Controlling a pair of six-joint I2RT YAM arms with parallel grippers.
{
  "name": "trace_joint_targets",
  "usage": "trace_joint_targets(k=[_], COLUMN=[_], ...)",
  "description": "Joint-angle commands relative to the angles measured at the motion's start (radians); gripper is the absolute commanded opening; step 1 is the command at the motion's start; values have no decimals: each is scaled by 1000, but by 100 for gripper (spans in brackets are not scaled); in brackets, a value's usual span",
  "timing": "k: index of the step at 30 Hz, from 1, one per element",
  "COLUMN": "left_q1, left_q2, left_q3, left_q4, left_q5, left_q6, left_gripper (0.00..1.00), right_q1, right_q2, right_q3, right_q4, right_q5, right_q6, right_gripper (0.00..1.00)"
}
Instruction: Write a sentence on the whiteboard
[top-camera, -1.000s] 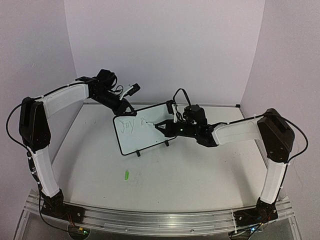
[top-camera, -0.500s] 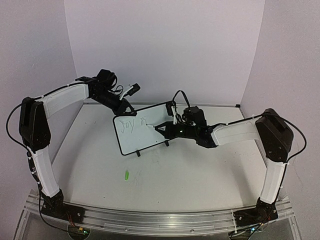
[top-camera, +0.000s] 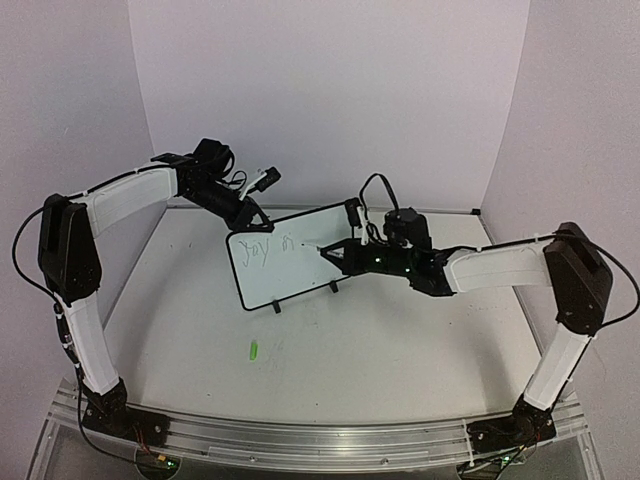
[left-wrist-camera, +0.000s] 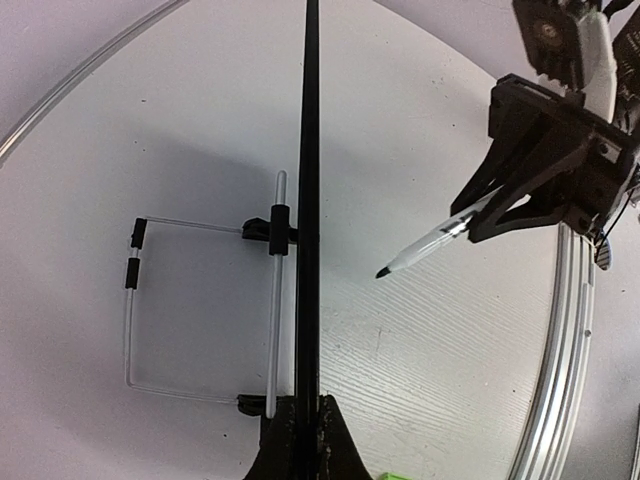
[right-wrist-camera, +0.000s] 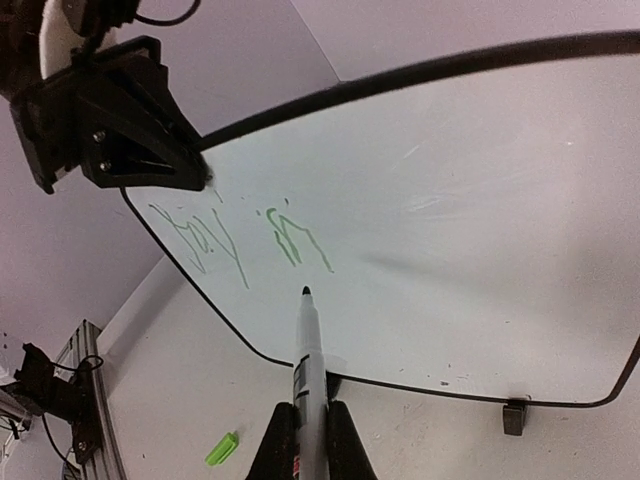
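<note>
Two tools show. The left tool (top-camera: 247, 214) pinches the top left corner of the small black-framed white board (top-camera: 290, 275), which stands on the white bench (top-camera: 400, 340). Green scribbles (top-camera: 268, 246) sit near its top. The right tool (top-camera: 338, 254) squeezes a white pen (right-wrist-camera: 309, 350), tip close to the board.

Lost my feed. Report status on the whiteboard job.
Left gripper shut on whiteboard, top edge. Right gripper shut on marker, tip just off the face. Sentence: two green scrawls. Green cap on table, not in the way.

The whiteboard (right-wrist-camera: 480, 200) is smooth and glossy, the table (left-wrist-camera: 430, 370) matt and wood-grained.
</note>
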Motion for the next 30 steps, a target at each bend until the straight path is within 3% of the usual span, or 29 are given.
trace_joint_targets(k=[1,11,30], left_q1=[-11,-12,-12], left_q2=[-2,-9,2], left_q3=[7,-3,-1], left_q4=[-25,-21,-22], left_q5=[28,25,16], left_q6=[20,20,22], left_gripper=[0,0,0], right_q1=[-22,-100,-117], right_q2=[-92,-37,92], right_q3=[-31,-7,154], right_q4=[-4,50,72], right_q5=[-36,-191,-210], right_q6=[-20,8,16], right_gripper=[0,0,0])
